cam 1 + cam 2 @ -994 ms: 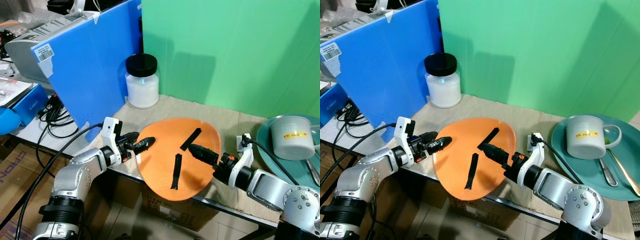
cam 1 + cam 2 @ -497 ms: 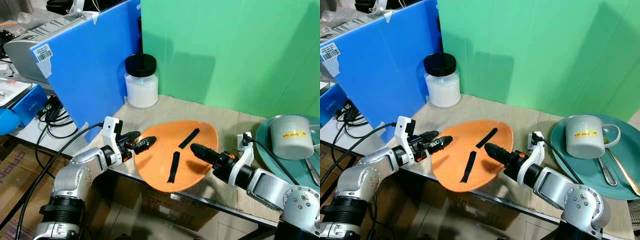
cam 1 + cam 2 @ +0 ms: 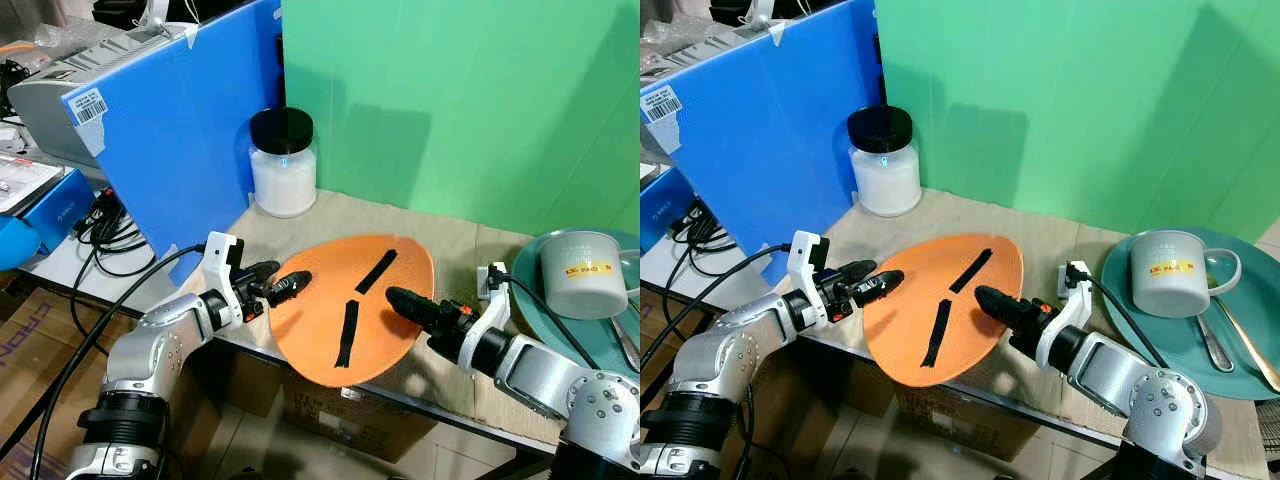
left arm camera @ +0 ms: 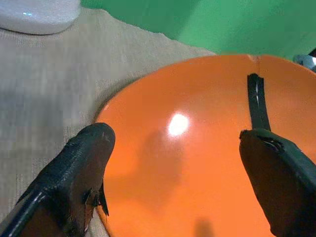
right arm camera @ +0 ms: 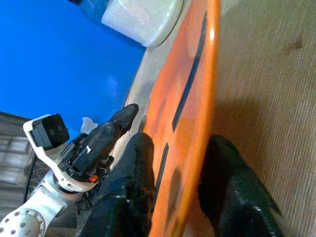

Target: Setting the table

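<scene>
An orange plate (image 3: 350, 300) with two black tape strips is tilted up over the table's front edge, its near part hanging past the edge. My right gripper (image 3: 400, 300) is shut on its right rim; in the right wrist view one finger (image 5: 133, 182) lies on the plate's (image 5: 195, 113) face and the other under it. My left gripper (image 3: 285, 285) is open at the left rim. In the left wrist view its fingers (image 4: 81, 168) stand wide apart with the plate (image 4: 187, 163) just ahead of them.
A white jar with a black lid (image 3: 284, 163) stands at the back left beside a blue board (image 3: 190, 130). A green backdrop (image 3: 460, 100) closes the far side. A teal plate (image 3: 1140, 305) at the right carries a grey mug (image 3: 1170, 272) and a spoon (image 3: 1215, 340).
The orange plate has dropped from a steep tilt towards me to a flatter one, and my right gripper has shifted slightly right with it. The left gripper has hardly moved.
</scene>
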You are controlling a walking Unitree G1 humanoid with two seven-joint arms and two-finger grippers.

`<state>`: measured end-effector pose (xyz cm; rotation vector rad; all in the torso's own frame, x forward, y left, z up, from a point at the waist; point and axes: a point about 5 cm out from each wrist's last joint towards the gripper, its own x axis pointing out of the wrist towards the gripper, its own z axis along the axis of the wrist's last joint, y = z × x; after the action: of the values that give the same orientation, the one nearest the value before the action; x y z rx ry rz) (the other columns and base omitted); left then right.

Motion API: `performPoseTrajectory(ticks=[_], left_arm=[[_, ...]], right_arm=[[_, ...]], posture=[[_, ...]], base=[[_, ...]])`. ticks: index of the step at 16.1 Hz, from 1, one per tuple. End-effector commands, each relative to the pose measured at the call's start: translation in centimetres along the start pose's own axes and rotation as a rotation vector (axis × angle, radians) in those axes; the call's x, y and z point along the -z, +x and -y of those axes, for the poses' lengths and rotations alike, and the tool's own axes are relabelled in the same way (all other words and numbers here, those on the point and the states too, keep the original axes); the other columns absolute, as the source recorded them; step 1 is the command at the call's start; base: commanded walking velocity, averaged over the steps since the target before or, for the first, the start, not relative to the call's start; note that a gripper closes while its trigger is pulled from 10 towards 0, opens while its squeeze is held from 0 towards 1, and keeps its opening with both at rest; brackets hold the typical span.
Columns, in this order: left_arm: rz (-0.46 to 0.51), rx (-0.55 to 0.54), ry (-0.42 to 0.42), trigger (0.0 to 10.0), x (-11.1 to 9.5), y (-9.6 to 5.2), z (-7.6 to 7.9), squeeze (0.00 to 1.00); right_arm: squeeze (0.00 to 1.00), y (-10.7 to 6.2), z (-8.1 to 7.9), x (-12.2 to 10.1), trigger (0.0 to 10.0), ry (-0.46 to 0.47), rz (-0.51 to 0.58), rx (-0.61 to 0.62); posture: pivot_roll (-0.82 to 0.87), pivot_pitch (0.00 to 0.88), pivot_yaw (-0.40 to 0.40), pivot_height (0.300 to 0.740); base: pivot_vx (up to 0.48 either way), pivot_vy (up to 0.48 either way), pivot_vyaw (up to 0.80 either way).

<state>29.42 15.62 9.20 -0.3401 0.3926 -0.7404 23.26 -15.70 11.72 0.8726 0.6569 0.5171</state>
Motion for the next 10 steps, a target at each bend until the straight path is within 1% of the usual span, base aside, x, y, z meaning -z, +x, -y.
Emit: performPoseTrajectory(ticks=[1,3,6,8,9,10], left_arm=[[0.010,0.020,0.043,10.0,-0.7,0.0,0.4,0.00],[0.008,0.036,0.061,10.0,-0.8,-0.1,0.7,0.00],[0.015,0.034,0.068,10.0,-1.1,-0.3,0.7,0.00],[0.071,0.006,0.078,10.0,-2.1,-1.0,0.8,0.00],[0.095,0.004,0.090,10.0,-2.6,-1.4,1.1,0.00],[0.103,0.005,0.098,10.0,-2.8,-1.5,1.2,0.00]], right_arm=[[0.00,0.3,-0.4,-0.4,0.0,-0.016,0.003,-0.012],[0.00,0.4,-0.3,-0.4,0.0,-0.022,-0.005,-0.001],[0.00,0.4,-0.3,-0.5,0.0,-0.021,0.001,0.000],[0.00,0.3,-0.2,-0.7,0.0,-0.037,0.013,0.007],[0.00,0.2,-0.3,-0.9,0.0,-0.039,0.023,0.010],[0.00,0.2,-0.3,-1.0,0.0,-0.041,0.026,0.013]], posture=[[0.05,0.000,-0.007,0.740],[0.05,0.000,-0.004,0.740],[0.05,0.000,0.001,0.740],[0.04,0.000,0.010,0.740],[0.04,0.000,0.010,0.740],[0.04,0.000,0.010,0.740]], base=[[0.000,0.000,0.00],[0.000,0.000,0.00],[0.000,0.000,0.00],[0.000,0.000,0.00],[0.000,0.000,0.00],[0.000,0.000,0.00]])
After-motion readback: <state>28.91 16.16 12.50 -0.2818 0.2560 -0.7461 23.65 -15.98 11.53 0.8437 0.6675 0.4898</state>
